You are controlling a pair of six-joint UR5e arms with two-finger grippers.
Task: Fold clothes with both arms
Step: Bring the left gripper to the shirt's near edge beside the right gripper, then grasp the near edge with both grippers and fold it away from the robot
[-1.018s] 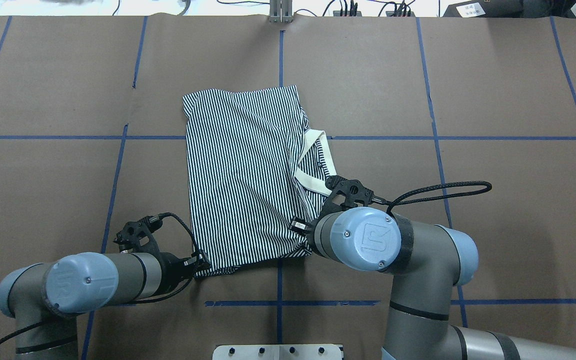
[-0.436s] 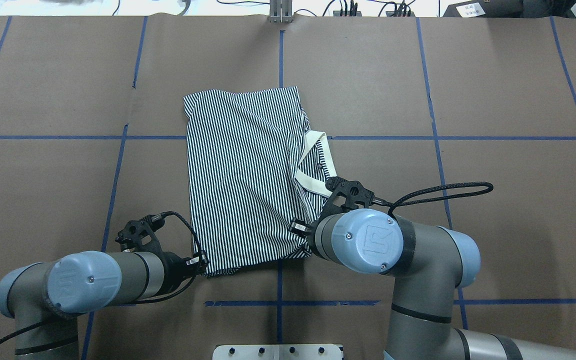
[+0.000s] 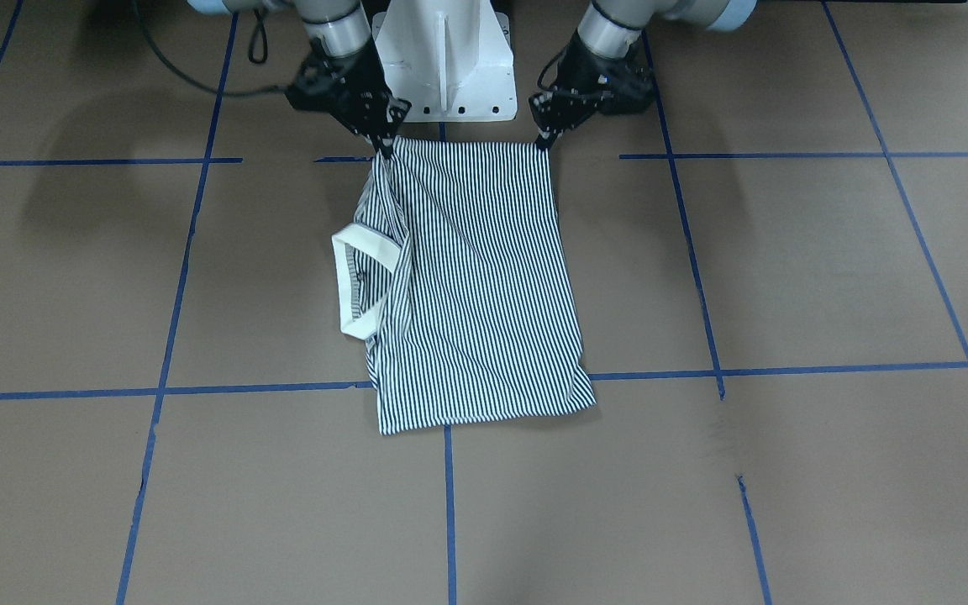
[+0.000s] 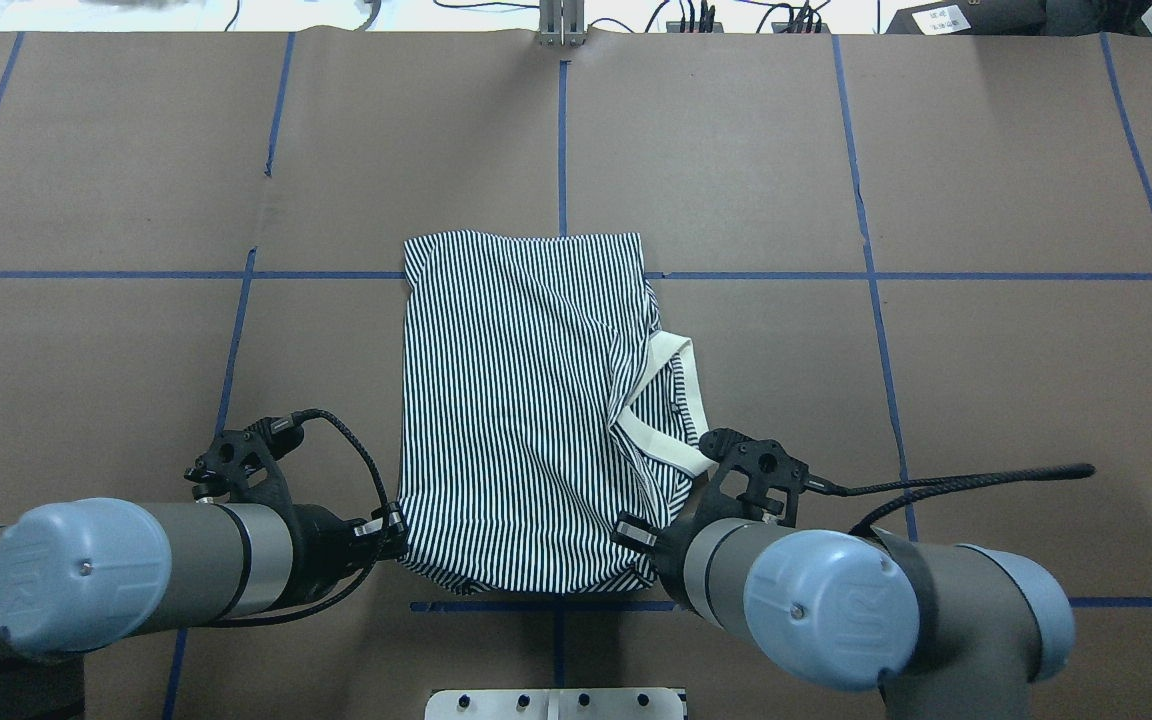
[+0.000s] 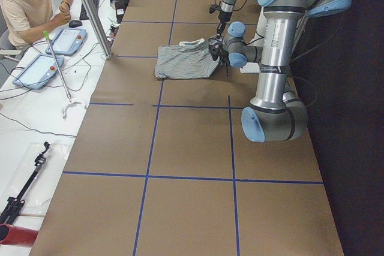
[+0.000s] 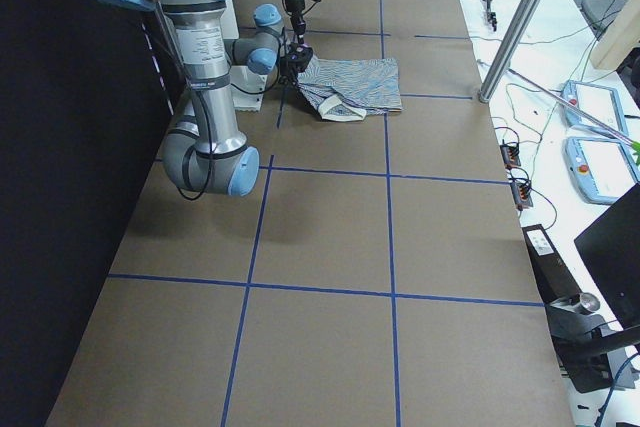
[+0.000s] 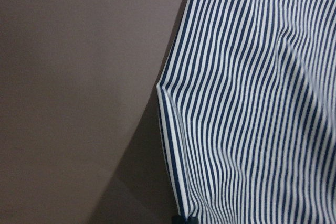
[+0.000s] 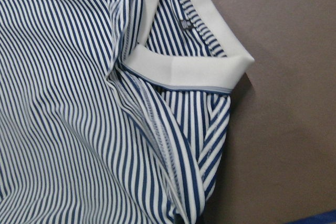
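Navy-and-white stripes, front-facing view: the polo shirt (image 3: 484,277) lies mid-table, folded to a narrow panel. Its robot-side edge runs straight between the left gripper (image 3: 544,141) and the right gripper (image 3: 383,144). Each has its fingers pinched together on one corner of that edge. The cream collar (image 3: 355,281) pokes out on the right arm's side.
Overhead view: the shirt's far edge lies close to a blue tape line (image 4: 936,275) on the brown table (image 4: 86,150). The right arm's cable (image 4: 966,480) hangs over bare table, apart from the cloth. The white pedestal base (image 4: 556,703) sits near the held edge.
Left side view: a person (image 5: 33,4) sits at a white bench with tablets (image 5: 66,40) beyond a metal pole (image 5: 90,10), all well apart from the shirt.
Right side view: the shirt is too small here to add anything about the grips.
Left wrist view: striped cloth fills the right half, and its side edge curls up off the brown surface.
Right wrist view: the collar and several loose layers are bunched by the held corner.
Handling: likely light, limp and quick to sag or drag. Each corner is best gripped through every layer; the thicker collar side seems likeliest to shed one.
In the way: the hard white base is near the cloth; the collar bulge and the cable look like the only snag risks.
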